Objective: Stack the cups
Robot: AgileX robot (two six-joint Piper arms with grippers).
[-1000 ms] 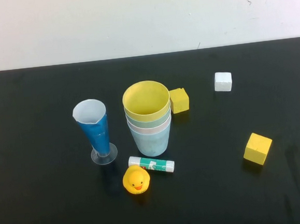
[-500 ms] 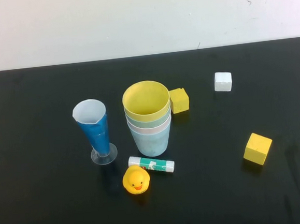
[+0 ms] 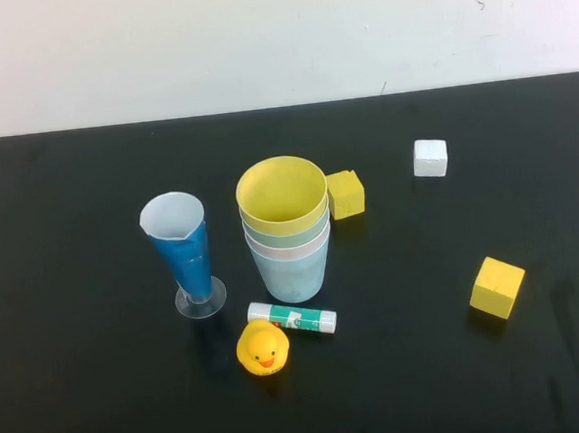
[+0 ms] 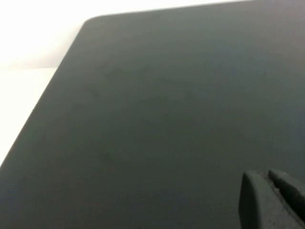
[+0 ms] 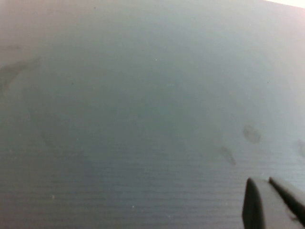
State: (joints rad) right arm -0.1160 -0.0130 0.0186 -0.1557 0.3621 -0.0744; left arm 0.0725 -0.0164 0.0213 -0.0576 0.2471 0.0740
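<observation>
The four cups stand nested in one upright stack at the table's middle in the high view: the yellow cup (image 3: 281, 190) on top, the mint green cup (image 3: 283, 235) and the pink cup (image 3: 288, 249) showing as rims under it, the light blue cup (image 3: 291, 276) at the bottom. Neither arm shows in the high view. My left gripper (image 4: 267, 179) is shut and empty over bare black table. My right gripper (image 5: 268, 183) is shut and empty over bare table too. No cup shows in either wrist view.
A tall blue cone glass (image 3: 184, 253) stands left of the stack. A glue stick (image 3: 293, 319) and a yellow duck (image 3: 263, 348) lie in front of it. A yellow cube (image 3: 346, 193) sits right behind it; a white cube (image 3: 430, 157) and another yellow cube (image 3: 498, 286) lie to the right.
</observation>
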